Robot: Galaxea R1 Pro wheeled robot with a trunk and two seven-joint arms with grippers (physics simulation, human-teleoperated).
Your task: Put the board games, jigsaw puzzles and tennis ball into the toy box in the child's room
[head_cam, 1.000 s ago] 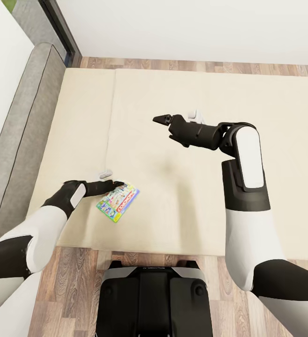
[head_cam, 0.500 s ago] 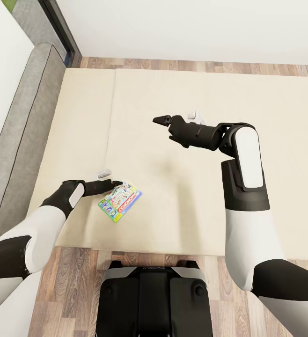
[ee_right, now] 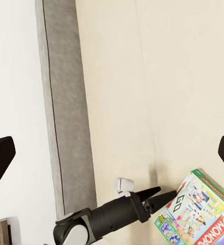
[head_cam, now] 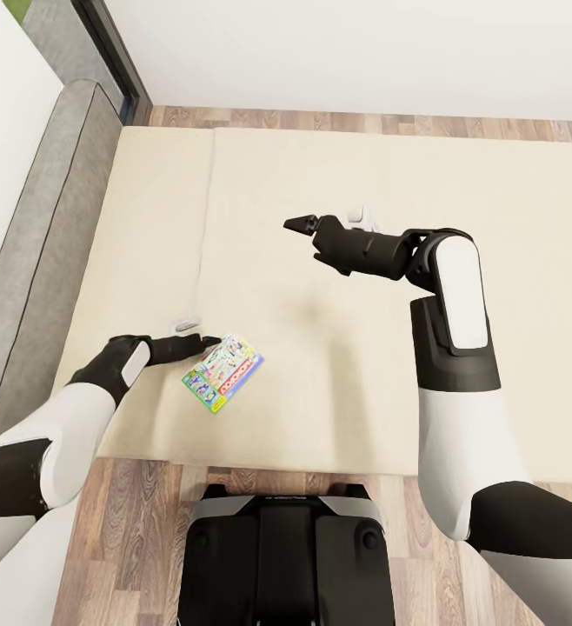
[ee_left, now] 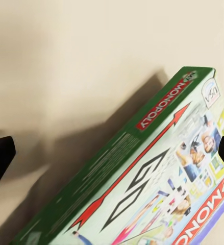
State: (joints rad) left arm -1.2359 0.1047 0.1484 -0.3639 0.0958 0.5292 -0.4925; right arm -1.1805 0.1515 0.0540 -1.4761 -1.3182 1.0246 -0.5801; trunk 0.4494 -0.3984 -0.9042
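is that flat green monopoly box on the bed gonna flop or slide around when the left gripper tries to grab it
The flat white-green Monopoly board game box shows straight edges and crisp corners, so it probably stays stiff rather than flopping. It lies flat on the plain beige mattress, so rolling seems unlikely. Being thin and low, it may skid ahead of the left gripper, whose fingers stand open at its edge, and could be awkward to get under.

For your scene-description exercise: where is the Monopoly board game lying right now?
In the head view the Monopoly board game lies on the beige bed near its front edge, at the tip of the left tool.
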